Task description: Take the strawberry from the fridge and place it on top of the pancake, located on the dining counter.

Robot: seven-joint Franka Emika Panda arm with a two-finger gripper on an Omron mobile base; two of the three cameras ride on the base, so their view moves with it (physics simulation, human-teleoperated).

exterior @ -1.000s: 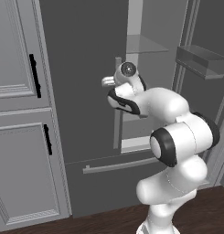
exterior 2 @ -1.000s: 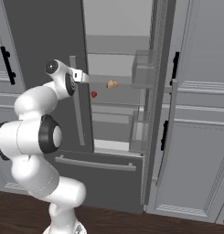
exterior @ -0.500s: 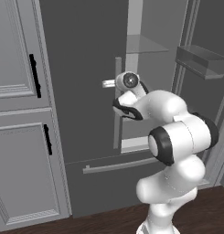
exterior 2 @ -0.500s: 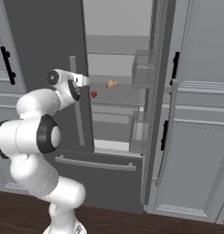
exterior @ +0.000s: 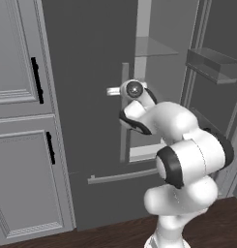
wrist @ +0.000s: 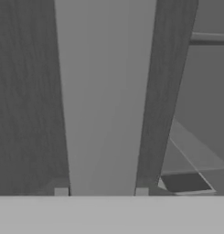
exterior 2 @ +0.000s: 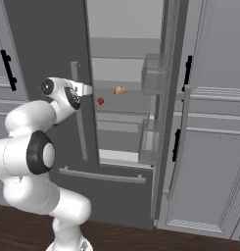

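The tiny bright red strawberry [exterior 2: 100, 101] sits on a glass shelf inside the tall dark grey fridge [exterior 2: 48, 54], beyond and to the right of the jaws, not touched by them. Just past it on the same shelf lies a small tan rounded item [exterior 2: 120, 90]. The two-finger gripper [wrist: 101, 192] is clamped on the long vertical light grey handle [wrist: 102, 96] of the left fridge door, one finger tip [wrist: 61, 192] on each side of it.
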